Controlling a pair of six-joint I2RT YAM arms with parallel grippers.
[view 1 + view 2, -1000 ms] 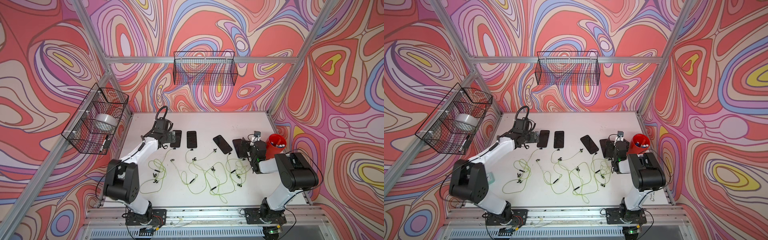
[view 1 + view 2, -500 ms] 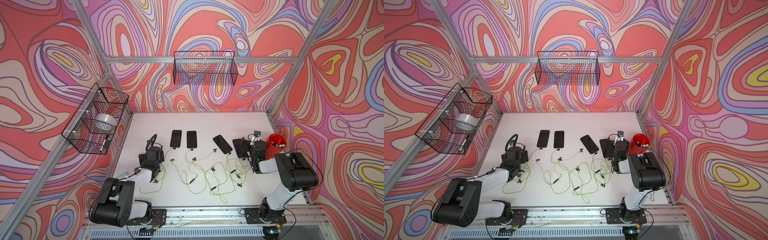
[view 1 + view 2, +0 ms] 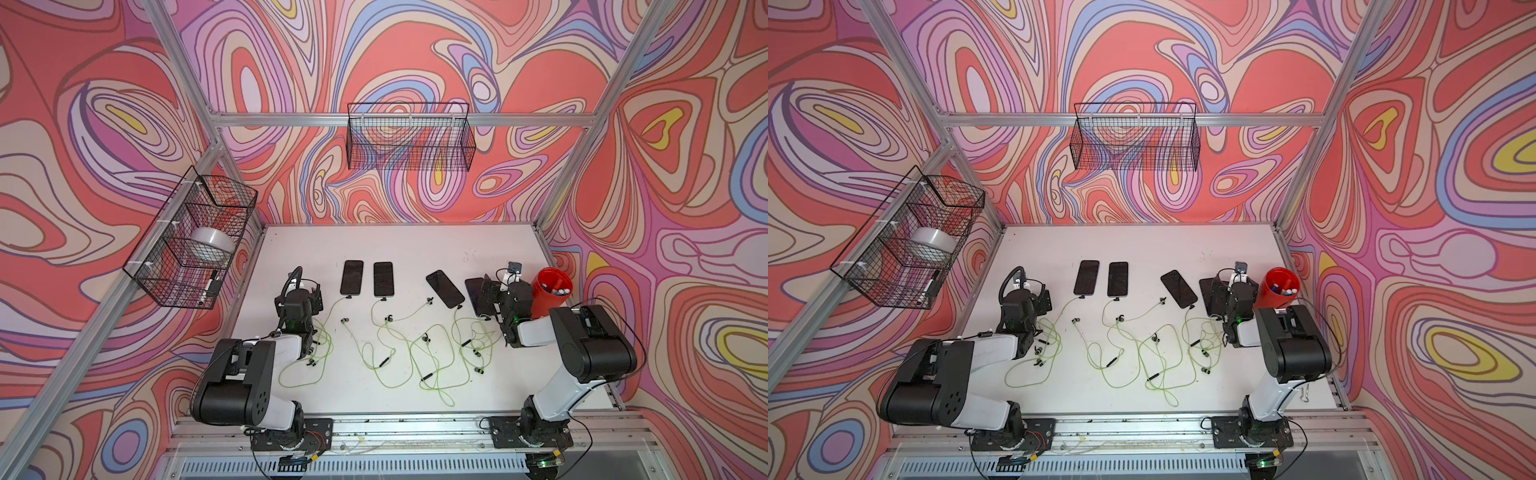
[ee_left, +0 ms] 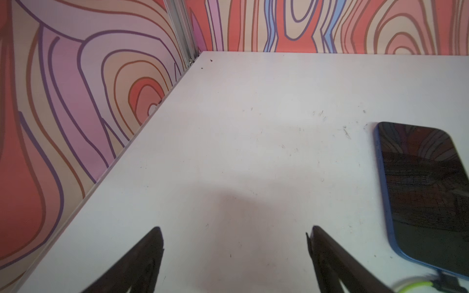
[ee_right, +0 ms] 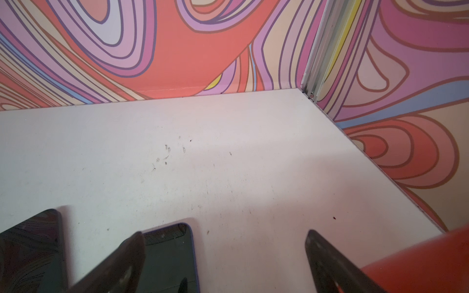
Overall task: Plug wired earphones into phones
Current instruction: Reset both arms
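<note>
Several black phones lie in a row across the table: the leftmost (image 3: 351,277), one beside it (image 3: 383,279), a tilted one (image 3: 444,288), and the rightmost (image 3: 473,296), partly under my right gripper (image 3: 485,291). Yellow-green wired earphones (image 3: 384,362) sprawl in loops in front of them, with a cord running up to each phone's near end. My left gripper (image 3: 313,297) stands open over bare table, left of the leftmost phone (image 4: 426,192); a yellow-green cord with a dark plug (image 4: 416,285) meets that phone's near end. The right gripper (image 5: 225,241) is open, one finger over the rightmost phone (image 5: 170,256).
A red cup (image 3: 552,291) holding markers stands close to the right of the right gripper, also in the wrist view (image 5: 418,266). The table behind it is bare. Wire baskets hang on the back wall (image 3: 409,141) and left wall (image 3: 191,241).
The left arm has drawn back from beside the leftmost phone towards its base and folded up, its jaws narrowing slightly. The right arm has stayed still.
</note>
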